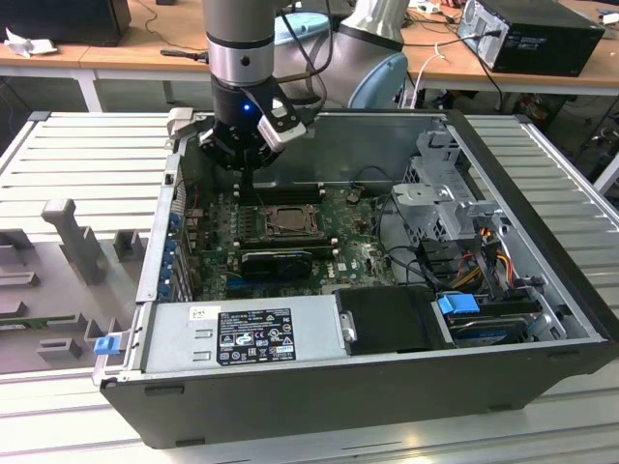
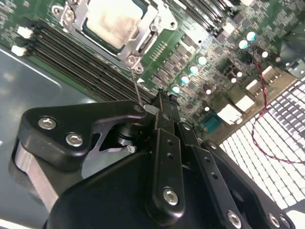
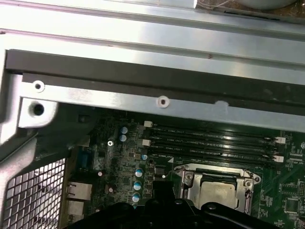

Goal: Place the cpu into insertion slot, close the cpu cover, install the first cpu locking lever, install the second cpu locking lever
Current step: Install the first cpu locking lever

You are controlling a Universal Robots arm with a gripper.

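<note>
My claw (image 2: pixel 164 102) hangs low inside the open computer case (image 1: pixel 319 406), just above the green board (image 2: pixel 190 52) and beside the insertion slot (image 2: pixel 116 28); in the second wrist view its black fingers (image 2: pixel 164 143) seem drawn together to a narrow tip with a thin wire lever (image 2: pixel 137 90) rising right at that tip, but I cannot tell whether the tip pinches the wire or merely sits against it, since my own housing hides the contact. Just past the tip, the cpu (image 2: pixel 114 21) lies in the slot, its dull silver face showing through the window of the cpu cover (image 2: pixel 145 40), which lies flat over it; the far part of the socket is cut off by the picture's edge. In the first wrist view my dark body hides the near side of the cover (image 3: pixel 217 183), and beyond it run the long black memory slots (image 3: pixel 209 140), then the case's metal wall (image 3: pixel 162 102). In the exterior view my wrist (image 1: pixel 247 135) blocks part of the case's far wall.
</note>
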